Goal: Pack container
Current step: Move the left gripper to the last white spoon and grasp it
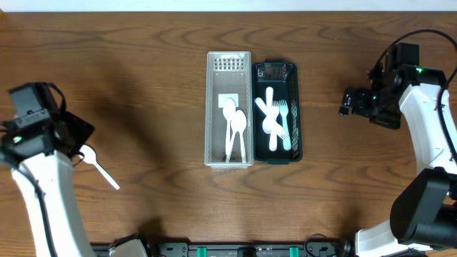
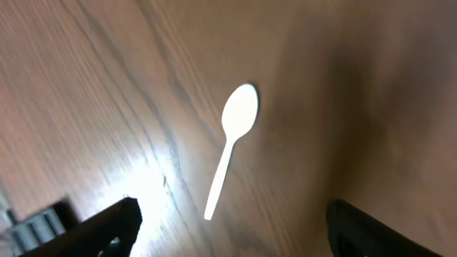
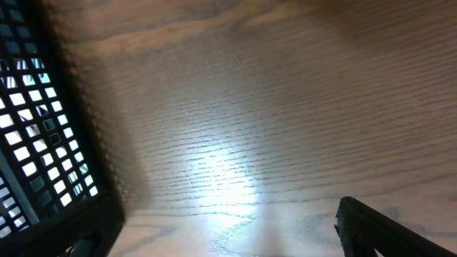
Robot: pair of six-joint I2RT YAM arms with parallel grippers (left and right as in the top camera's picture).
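Left wrist view: the left pincer hangs apart over the spoon near the table's left edge, probably to straddle it; the right pincer is apart, empty.

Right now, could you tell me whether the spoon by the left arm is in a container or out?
Out. The spoon lies flat on the table, well away from the white bin.

The brown wood-grain table reflects light glossily, the white plastic spoon looks smooth, and the black plastic lattice basket looks matt.
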